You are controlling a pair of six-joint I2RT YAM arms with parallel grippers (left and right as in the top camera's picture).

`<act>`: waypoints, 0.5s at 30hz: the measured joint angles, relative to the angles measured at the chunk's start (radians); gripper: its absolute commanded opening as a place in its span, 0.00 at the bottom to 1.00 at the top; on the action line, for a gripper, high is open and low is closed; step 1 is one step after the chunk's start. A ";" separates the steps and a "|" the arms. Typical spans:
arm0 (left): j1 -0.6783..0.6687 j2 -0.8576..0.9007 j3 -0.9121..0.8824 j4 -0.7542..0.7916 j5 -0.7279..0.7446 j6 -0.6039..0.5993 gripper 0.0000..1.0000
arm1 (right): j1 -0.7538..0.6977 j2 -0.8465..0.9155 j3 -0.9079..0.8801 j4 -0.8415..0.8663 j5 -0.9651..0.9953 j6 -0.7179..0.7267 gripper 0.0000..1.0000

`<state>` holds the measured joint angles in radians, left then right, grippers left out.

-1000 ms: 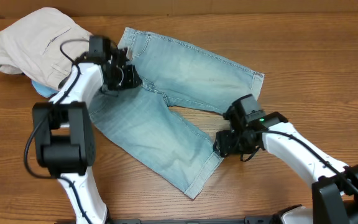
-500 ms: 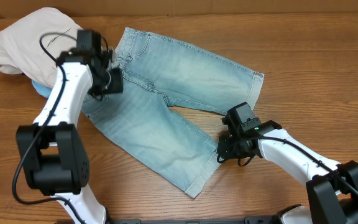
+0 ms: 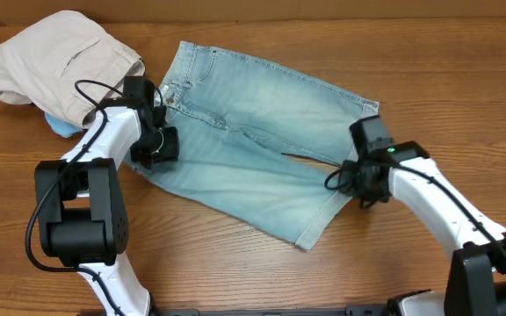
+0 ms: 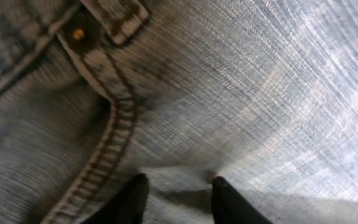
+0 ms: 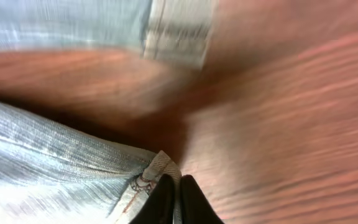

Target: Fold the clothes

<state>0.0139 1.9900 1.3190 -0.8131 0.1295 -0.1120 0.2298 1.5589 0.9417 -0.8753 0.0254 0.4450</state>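
Observation:
The light blue jeans (image 3: pixel 262 123) lie flat across the wooden table (image 3: pixel 235 272), waistband at the upper left and leg hems at the right. My left gripper (image 3: pixel 158 147) sits on the denim near the waistband's left end. In the left wrist view its fingers (image 4: pixel 132 199) stand a little apart with a raised fold of jeans (image 4: pixel 260 93) between them, beside a stitched seam and a copper rivet (image 4: pixel 76 32). My right gripper (image 3: pixel 358 183) is at the nearer leg's hem. The right wrist view shows it (image 5: pixel 174 186) shut on that hem corner (image 5: pixel 157 167).
Beige khaki trousers (image 3: pixel 60 53) are heaped at the back left, with a bit of light blue cloth (image 3: pixel 60 125) under them, close to my left arm. The other leg's hem (image 5: pixel 179 37) lies just beyond the held corner. Bare wood (image 5: pixel 291 124) lies right of it.
My right gripper has shut on the nearer leg's hem and dragged it up and right, closing the gap between the legs. My left gripper slid down along the waist end.

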 measured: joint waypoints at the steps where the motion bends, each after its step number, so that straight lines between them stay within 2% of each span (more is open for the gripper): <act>1: 0.000 0.000 0.000 -0.001 0.021 0.000 0.34 | -0.012 0.000 0.005 -0.005 0.020 -0.007 0.09; 3: 0.000 0.000 0.002 -0.013 0.055 0.000 0.35 | -0.036 0.000 0.005 -0.011 0.069 -0.011 0.10; 6: 0.002 0.000 0.026 -0.040 0.120 0.005 0.38 | -0.117 0.000 0.005 -0.005 0.124 -0.002 0.35; 7: 0.003 0.000 0.051 -0.051 0.154 0.008 0.40 | -0.151 0.000 0.005 -0.004 0.117 -0.019 0.39; 11: 0.006 0.000 0.165 -0.074 0.245 0.019 0.44 | -0.233 0.000 0.006 -0.033 0.020 -0.078 0.44; 13: 0.006 0.000 0.225 -0.086 0.269 0.028 0.49 | -0.243 0.000 0.006 -0.066 -0.069 -0.112 0.49; 15: 0.006 0.000 0.267 -0.089 0.283 0.038 0.48 | -0.239 0.000 0.006 -0.080 -0.144 -0.146 0.52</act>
<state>0.0204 1.9900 1.5856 -0.9024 0.4122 -0.0742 -0.0090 1.5589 0.9474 -0.9558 -0.1184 0.2993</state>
